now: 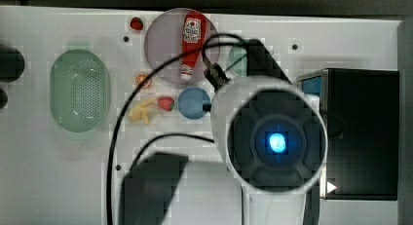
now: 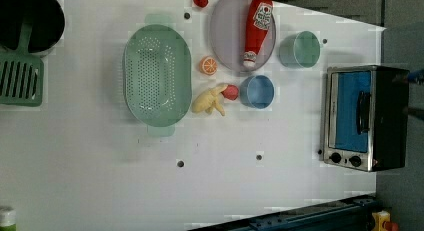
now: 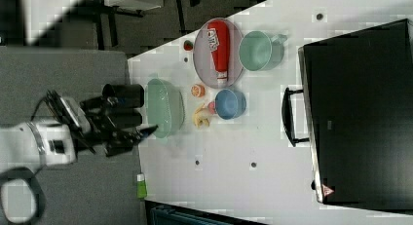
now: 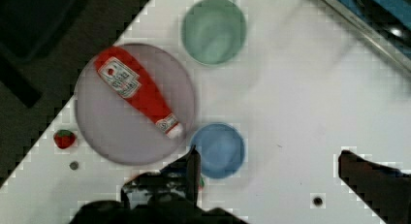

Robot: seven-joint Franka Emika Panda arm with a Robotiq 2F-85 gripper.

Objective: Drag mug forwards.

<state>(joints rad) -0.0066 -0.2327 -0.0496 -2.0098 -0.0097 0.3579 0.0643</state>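
Mint mug (image 2: 300, 49); blue bowl (image 2: 257, 91); red ketchup bottle (image 2: 257, 30).

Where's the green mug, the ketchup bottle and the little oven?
green mug (image 2: 300, 49), left view, inside of the cup
ketchup bottle (image 2: 258, 26), left view, red body
oven (image 2: 350, 116), left view, blue door

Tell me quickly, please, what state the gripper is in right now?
Gripper: open and empty, above the table near the blue bowl.

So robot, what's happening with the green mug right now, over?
Gripper open, empty, above the table. Pale green mug upright, untouched, beside the grey plate with the red ketchup bottle. Blue bowl nearby, not blocking.
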